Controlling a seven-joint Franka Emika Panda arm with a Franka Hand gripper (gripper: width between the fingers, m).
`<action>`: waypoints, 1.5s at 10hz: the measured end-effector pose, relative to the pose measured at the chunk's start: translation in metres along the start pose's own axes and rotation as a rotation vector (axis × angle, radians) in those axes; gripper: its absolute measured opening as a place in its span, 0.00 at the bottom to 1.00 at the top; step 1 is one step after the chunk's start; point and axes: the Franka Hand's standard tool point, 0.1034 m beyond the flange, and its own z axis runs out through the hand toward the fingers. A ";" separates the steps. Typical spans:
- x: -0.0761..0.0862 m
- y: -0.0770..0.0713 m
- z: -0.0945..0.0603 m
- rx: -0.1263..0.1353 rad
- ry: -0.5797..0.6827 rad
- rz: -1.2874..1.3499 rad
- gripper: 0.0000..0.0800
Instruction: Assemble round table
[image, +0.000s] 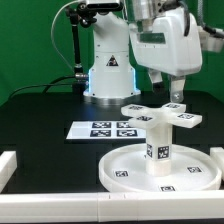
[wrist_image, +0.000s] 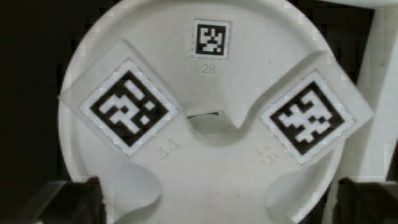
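The large round disc (image: 125, 172) lies flat at the front of the black mat. The short thick cylinder (image: 159, 147) stands upright on its middle. The cross-shaped piece (image: 150, 112) sits level on top of the cylinder. My gripper (image: 176, 103) comes down from above onto the cross's arm on the exterior view's right. In the wrist view the cross-shaped piece (wrist_image: 214, 150) fills the picture with its tags showing. The dark fingers (wrist_image: 64, 202) stand at either side of its near arm and touch its edges, so the gripper (wrist_image: 214, 208) is shut on that arm.
The marker board (image: 105, 129) lies on the mat behind the disc, towards the exterior view's left. The robot's base (image: 108, 70) stands at the back. White bars (image: 10, 165) edge the mat at the left and along the front.
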 end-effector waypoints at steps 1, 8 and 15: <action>0.000 0.000 0.001 -0.002 0.000 -0.031 0.81; 0.005 -0.003 -0.001 -0.013 0.019 -0.723 0.81; 0.004 -0.006 -0.001 -0.048 0.091 -1.401 0.81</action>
